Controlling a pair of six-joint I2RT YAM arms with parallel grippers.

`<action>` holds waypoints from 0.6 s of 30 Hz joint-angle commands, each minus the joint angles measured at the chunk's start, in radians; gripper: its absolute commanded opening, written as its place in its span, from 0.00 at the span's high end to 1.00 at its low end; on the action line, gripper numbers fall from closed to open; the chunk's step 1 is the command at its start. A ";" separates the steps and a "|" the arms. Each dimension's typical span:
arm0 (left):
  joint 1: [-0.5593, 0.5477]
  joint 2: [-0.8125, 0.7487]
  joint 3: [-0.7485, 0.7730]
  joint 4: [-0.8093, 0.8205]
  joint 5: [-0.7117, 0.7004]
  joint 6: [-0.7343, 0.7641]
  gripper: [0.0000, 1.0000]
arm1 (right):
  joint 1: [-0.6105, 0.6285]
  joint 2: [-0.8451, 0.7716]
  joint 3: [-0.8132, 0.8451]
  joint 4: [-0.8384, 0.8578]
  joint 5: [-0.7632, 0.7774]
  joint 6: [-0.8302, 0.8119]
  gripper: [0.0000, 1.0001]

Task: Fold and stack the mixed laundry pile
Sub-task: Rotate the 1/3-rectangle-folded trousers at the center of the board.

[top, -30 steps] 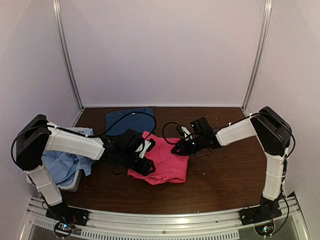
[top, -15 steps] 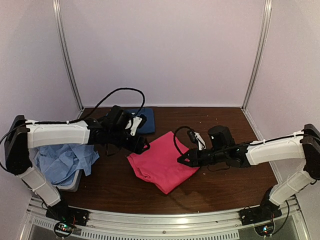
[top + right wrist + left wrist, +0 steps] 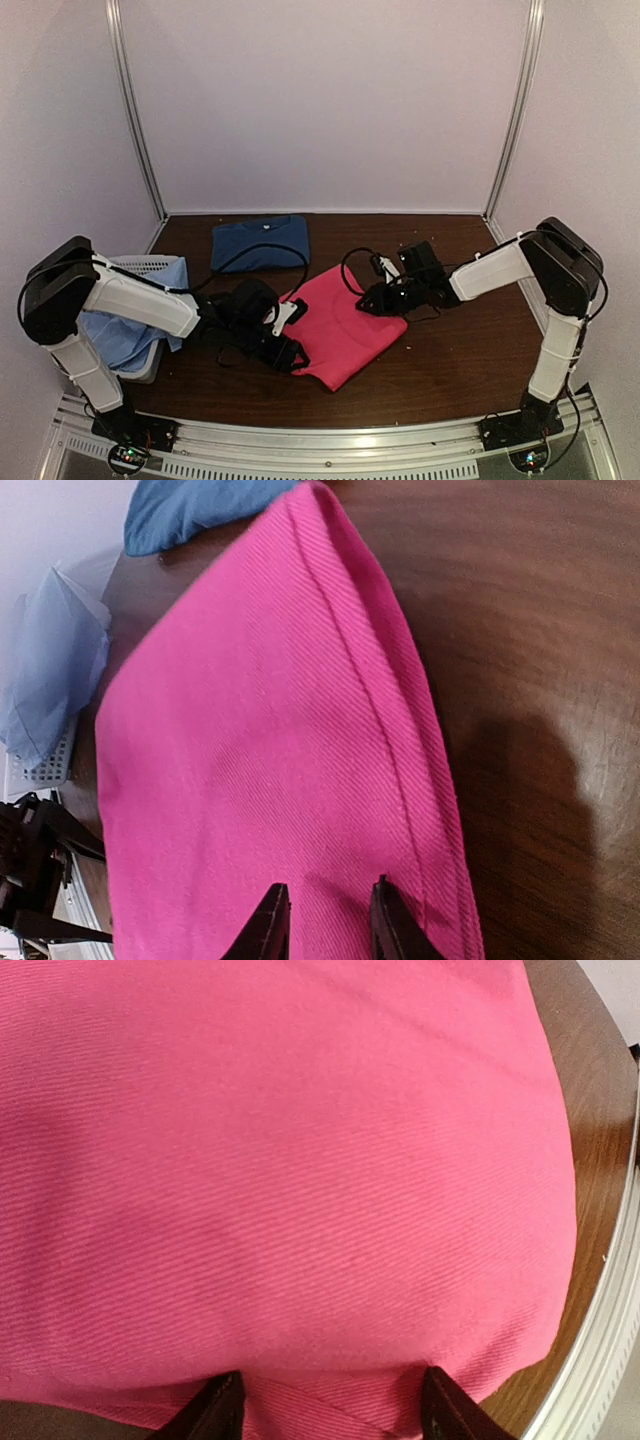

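The magenta-pink shirt (image 3: 340, 330) lies folded in a slanted block mid-table; it also shows in the left wrist view (image 3: 300, 1160) and the right wrist view (image 3: 270, 730). My left gripper (image 3: 292, 355) is open at the shirt's near-left edge, and its wide-apart jaws (image 3: 330, 1385) straddle a fold of the pink cloth. My right gripper (image 3: 362, 303) is over the shirt's far-right side, close to the hem, with its jaws (image 3: 328, 890) slightly apart above flat cloth. The dark blue T-shirt (image 3: 260, 243) lies folded at the back. The pale light-blue cloth (image 3: 120, 335) hangs crumpled over the basket.
A white slotted basket (image 3: 150, 265) stands at the table's left edge under the light-blue cloth. Bare brown table (image 3: 460, 350) lies right of the pink shirt. A metal rail (image 3: 330, 440) runs along the near edge. Black cables loop off both wrists.
My left gripper has come from the back, by the blue T-shirt, down to the pink shirt's near-left edge. My right arm has pulled in toward the shirt's far-right side. The shirt has kept its folded shape.
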 commanded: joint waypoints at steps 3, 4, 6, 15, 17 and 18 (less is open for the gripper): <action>0.079 0.129 0.037 0.035 -0.068 -0.046 0.39 | -0.012 -0.049 -0.226 0.125 -0.016 0.081 0.72; 0.105 0.143 0.050 0.040 -0.070 -0.042 0.39 | -0.012 -0.073 -0.275 0.148 -0.011 0.103 0.72; 0.169 0.169 0.083 0.049 -0.055 -0.025 0.39 | -0.012 -0.116 -0.381 0.188 0.004 0.142 0.72; 0.331 0.204 0.301 -0.058 0.018 0.084 0.33 | -0.010 -0.201 -0.415 0.162 0.040 0.110 0.68; 0.341 0.148 0.278 -0.049 0.032 0.064 0.30 | 0.007 -0.291 -0.350 0.072 0.090 0.037 0.66; 0.343 0.095 0.258 -0.040 0.035 0.050 0.29 | 0.031 -0.336 -0.310 0.016 0.134 -0.014 0.64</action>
